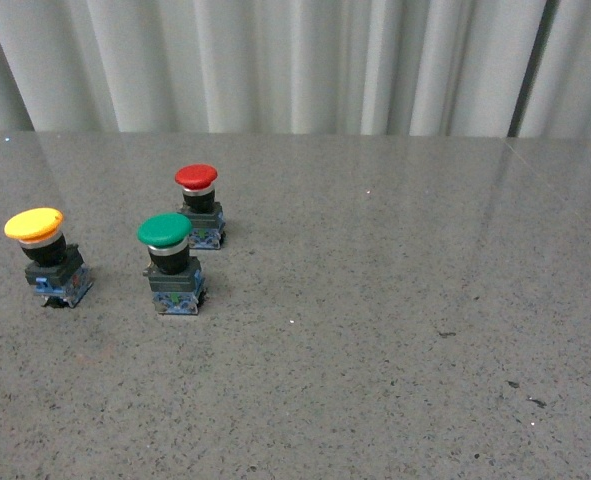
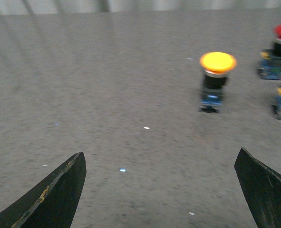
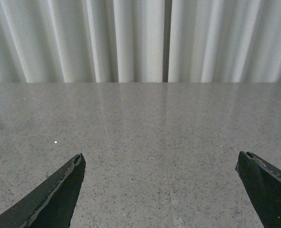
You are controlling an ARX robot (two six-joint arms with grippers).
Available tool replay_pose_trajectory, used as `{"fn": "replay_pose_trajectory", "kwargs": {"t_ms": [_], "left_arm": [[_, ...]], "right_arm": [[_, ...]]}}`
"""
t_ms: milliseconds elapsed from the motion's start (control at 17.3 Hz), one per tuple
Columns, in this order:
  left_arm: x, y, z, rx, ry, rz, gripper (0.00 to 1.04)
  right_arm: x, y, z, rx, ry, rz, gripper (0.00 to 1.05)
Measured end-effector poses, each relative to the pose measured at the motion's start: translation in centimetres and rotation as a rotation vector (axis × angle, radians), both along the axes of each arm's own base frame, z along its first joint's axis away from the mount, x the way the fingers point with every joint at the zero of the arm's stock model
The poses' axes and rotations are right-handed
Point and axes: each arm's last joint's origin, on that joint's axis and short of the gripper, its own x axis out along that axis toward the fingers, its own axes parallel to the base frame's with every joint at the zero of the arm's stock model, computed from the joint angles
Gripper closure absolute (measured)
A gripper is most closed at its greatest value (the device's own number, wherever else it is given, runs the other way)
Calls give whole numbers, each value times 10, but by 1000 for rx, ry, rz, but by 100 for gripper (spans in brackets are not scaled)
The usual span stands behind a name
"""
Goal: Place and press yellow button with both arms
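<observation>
1. Jaws of the left gripper (image 2: 160,152) stand spread wide with nothing between them. Those of the right gripper (image 3: 160,154) are spread just as wide and are equally empty. Neither arm shows in the front view.
2. Ahead of the right jaws the grey table (image 1: 395,360) runs up to the white curtain (image 3: 140,38), and no button lies in front of them. I judge the right arm has a long way to cross to help, and a careless crossing could bring it against the left arm.
3. Beyond the left jaws stands the yellow button (image 2: 216,78) (image 1: 47,258), upright, off their centre line and well apart from both fingers.
4. Farther from the left jaws, past the yellow one, stand the green button (image 1: 170,262) and the red button (image 1: 199,205). The green one is near the yellow. With the jaws this wide, an approach could catch a finger on the green button and knock it over.
5. The yellow button looks tall for its small base. If one finger touches before the other, or the grip lands high, it will probably tip.
6. Its cap is smooth and domed, so a pinch there may slip. A press from above without the other jaws steadying the body could skid it across the polished table.
</observation>
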Motion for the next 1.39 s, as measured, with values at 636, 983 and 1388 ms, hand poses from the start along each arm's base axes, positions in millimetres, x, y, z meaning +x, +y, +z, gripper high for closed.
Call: {"fn": "replay_pose_trajectory", "kwargs": {"t_ms": [636,983,1388], "left_arm": [[68,12,62,52,-151,-86,7],[164,-2,74,-16,53,-326,7],[203,-17,28,-91,328,-318,7]], "right_arm": [[0,0,0,0,0,-2,7],[0,0,0,0,0,-2,7],[0,0,0,0,0,-2,7]]}}
